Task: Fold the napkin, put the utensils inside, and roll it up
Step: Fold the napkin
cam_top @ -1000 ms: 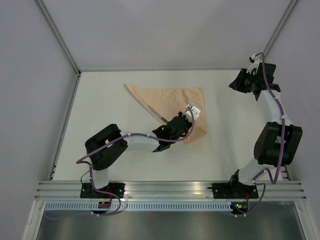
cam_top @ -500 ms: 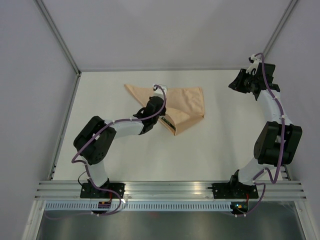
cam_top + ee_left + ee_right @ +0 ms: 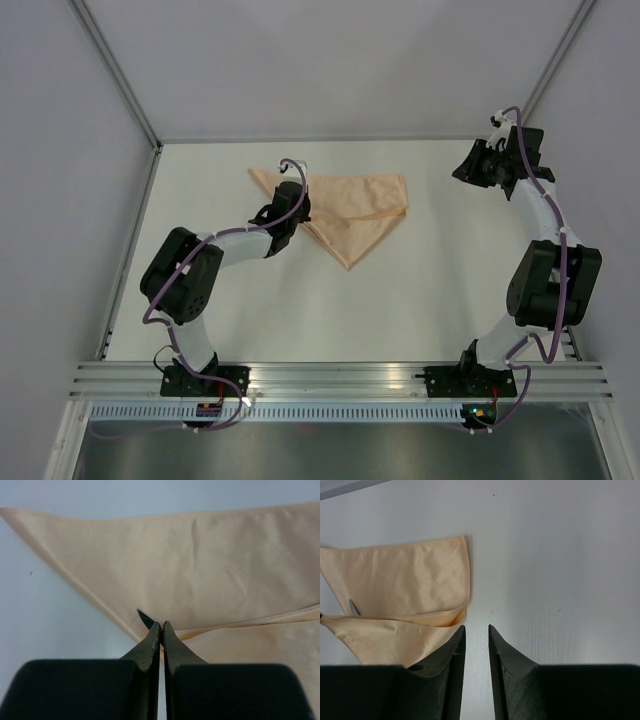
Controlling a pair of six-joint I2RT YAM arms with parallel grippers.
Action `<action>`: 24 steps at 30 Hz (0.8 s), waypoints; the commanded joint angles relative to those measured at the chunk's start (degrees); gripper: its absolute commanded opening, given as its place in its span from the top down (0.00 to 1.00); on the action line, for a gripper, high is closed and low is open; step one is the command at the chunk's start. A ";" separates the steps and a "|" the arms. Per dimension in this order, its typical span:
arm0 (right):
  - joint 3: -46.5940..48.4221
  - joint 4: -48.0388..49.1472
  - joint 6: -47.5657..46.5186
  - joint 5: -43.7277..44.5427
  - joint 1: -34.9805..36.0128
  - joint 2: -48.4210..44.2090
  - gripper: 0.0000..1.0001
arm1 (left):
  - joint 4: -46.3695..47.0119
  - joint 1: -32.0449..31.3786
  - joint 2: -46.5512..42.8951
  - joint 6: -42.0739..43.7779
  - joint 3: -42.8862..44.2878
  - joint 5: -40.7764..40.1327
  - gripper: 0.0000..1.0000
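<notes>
The peach-orange napkin (image 3: 355,205) lies at the far middle of the table, with a flap folded over into a point toward the near side. It also shows in the left wrist view (image 3: 200,565) and the right wrist view (image 3: 410,577). My left gripper (image 3: 297,212) is shut on the flap's corner at the napkin's left lower edge (image 3: 161,625). A dark utensil tip (image 3: 144,618) pokes out from under the cloth beside the fingertips; the rest is hidden. It shows as a grey sliver in the right wrist view (image 3: 353,607). My right gripper (image 3: 476,629) is open and empty, held off the napkin's right corner.
The right arm's wrist (image 3: 490,160) is raised at the far right, near the right wall. Metal frame rails run along the left edge (image 3: 130,250) and the near edge (image 3: 340,380) of the white table.
My left gripper has swept from the napkin's right lower side to its left edge, dragging a corner of cloth with it. The flap now covers the utensil that lay in the open.
</notes>
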 commanded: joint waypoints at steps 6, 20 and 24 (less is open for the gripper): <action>0.89 0.07 -0.33 0.56 1.07 0.59 0.70 | -0.70 2.28 0.76 -3.79 2.71 2.32 0.98; 0.46 -0.19 -0.95 1.44 2.39 0.85 0.71 | -4.04 5.00 4.45 -4.85 7.11 6.18 0.98; 0.37 -0.19 -1.30 1.44 2.39 0.94 0.71 | -5.44 5.27 5.85 -5.02 9.39 7.15 0.98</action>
